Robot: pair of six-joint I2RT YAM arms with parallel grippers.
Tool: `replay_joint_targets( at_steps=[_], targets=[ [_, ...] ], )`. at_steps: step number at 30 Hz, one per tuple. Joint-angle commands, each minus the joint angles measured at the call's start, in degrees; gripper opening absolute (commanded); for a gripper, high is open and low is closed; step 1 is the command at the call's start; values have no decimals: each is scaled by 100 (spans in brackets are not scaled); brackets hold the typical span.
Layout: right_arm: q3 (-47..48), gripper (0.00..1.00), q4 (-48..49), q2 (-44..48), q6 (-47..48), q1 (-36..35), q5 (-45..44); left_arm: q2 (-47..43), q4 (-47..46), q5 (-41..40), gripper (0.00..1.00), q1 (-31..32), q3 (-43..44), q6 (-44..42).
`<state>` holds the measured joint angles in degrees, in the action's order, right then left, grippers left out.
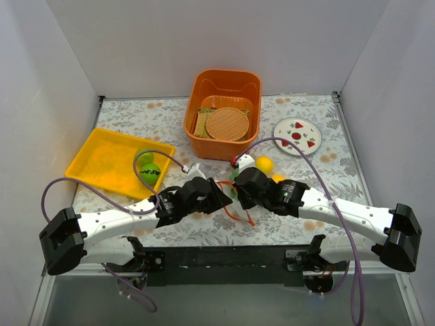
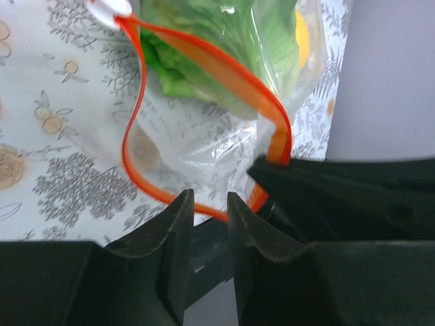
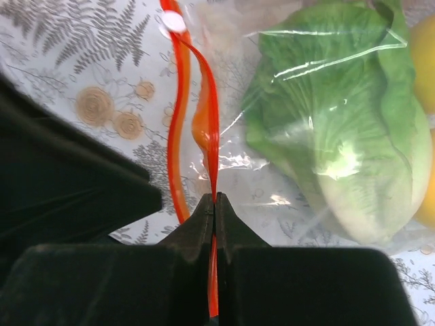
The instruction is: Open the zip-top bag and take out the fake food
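The clear zip-top bag [image 1: 231,202] lies between both grippers near the table's front. Its orange-red zip strip [image 3: 207,88] is parted into a loop [image 2: 136,136], so the mouth is open. A pale green cabbage piece [image 3: 333,129] is inside the bag [image 2: 204,41]. My right gripper [image 3: 215,197] is shut on one side of the strip [image 1: 238,192]. My left gripper [image 2: 209,197] is open, its tips just short of the strip's other side [image 1: 221,197]. Two lemons [image 1: 264,164] lie by the bag's far end; I cannot tell whether they are inside. Two round green things sit on the yellow tray.
A yellow tray [image 1: 102,159] lies at the left. An orange bin [image 1: 204,139] with tan woven discs [image 1: 228,123] stands at the back centre. A white plate with red marks [image 1: 298,133] lies at the back right. White walls close in on three sides.
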<state>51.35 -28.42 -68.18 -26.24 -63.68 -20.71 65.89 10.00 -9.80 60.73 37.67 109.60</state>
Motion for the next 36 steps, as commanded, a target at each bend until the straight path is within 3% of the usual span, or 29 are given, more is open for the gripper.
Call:
replay_joint_targets(
  at_steps=[1, 11, 13, 14, 17, 21, 27, 36],
  targets=[
    [445, 1, 162, 226, -373, -162, -65, 424, -824, -355, 20, 9, 65, 184],
    [841, 1, 328, 60, -558, -470, -223, 1278, -1738, -496, 14, 9, -234, 457],
    [824, 15, 181, 68, -540, -479, -363, 1208, -1756, -610, 16, 9, -321, 466],
    [832, 32, 66, 120, -549, -479, -572, 1190, -1756, -637, 18, 9, -357, 440],
    [710, 55, -303, 480, -584, -417, -1030, 1190, -1729, -593, 22, 9, -383, 404],
    [166, 53, -445, 1209, -602, 353, -980, 1198, -2088, -400, 21, 9, -524, 282],
    [-802, 50, 108, 1703, -189, 1936, 198, 1303, -2511, -145, 23, 18, -612, 176],
    [-1408, 41, 707, 992, -259, 2308, 735, 1629, -2969, 198, 47, 71, -498, -27]
  ],
)
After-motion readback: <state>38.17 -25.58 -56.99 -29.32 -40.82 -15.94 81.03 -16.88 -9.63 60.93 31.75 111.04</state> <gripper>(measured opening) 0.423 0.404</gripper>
